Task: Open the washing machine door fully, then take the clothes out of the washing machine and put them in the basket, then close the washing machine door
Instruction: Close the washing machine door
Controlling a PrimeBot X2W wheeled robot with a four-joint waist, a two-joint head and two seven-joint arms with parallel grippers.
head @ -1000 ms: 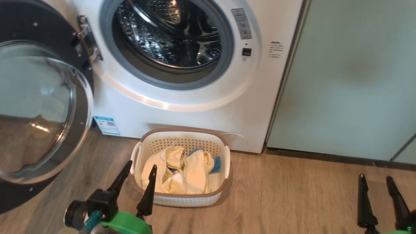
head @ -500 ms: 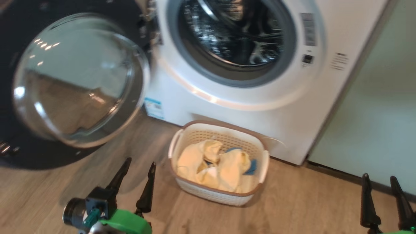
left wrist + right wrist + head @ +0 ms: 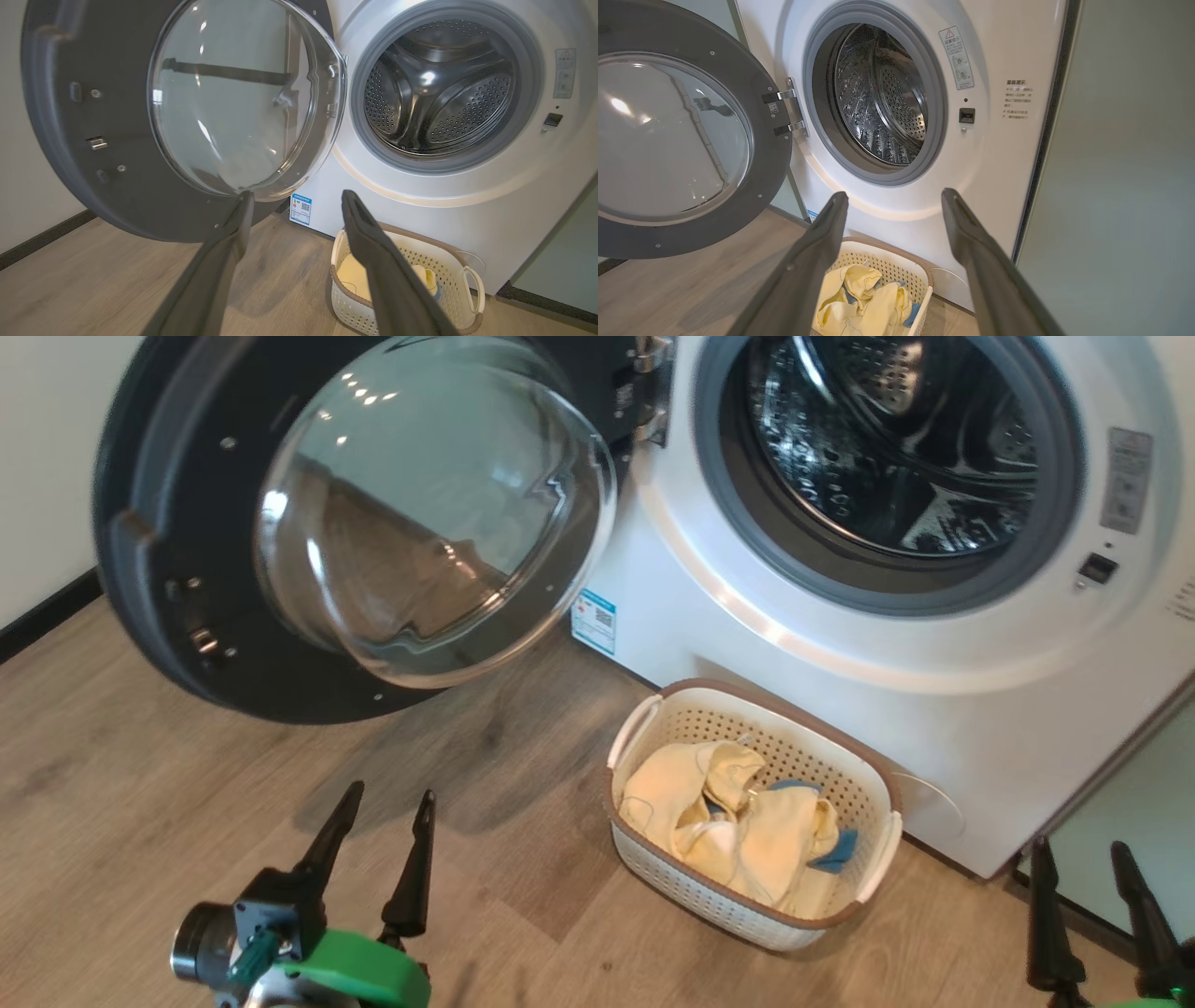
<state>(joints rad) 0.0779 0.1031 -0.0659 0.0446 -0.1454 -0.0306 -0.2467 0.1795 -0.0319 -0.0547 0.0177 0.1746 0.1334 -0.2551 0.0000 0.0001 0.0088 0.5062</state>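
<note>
My left gripper point(image 3: 392, 791) hangs low over the wood-grain plank floor point(image 3: 140, 821), its two long dark fingers spread wide with nothing between them. My right gripper point(image 3: 1078, 845) sits at the lower right of the head view, opened just as wide and also empty, near the right front corner of the machine.

Just right of the left gripper, and apart from it, the small rectangular cream-white plastic basket point(image 3: 709, 894) with perforated sides and a brown rim stands on the floor, close against the base of the big white front-loading washing machine point(image 3: 840, 709). The clothes point(image 3: 738, 821), soft pale-yellow and cream garments with blue patches, lie heaped inside the basket.

Beyond the left fingertips, the large round glossy black washing machine door point(image 3: 429, 513) stands swung out to the left of the opening, held by its metal hinge point(image 3: 789, 112), with the bulging clear glass bowl facing me. Inside the grey-rimmed opening, the perforated steel drum point(image 3: 887, 439) shows its shiny wall and ribs. A small blue sticker point(image 3: 594, 621) sits low on the machine's front, under the door's edge. A pale green cabinet panel point(image 3: 1125, 186) stands to the machine's right.
</note>
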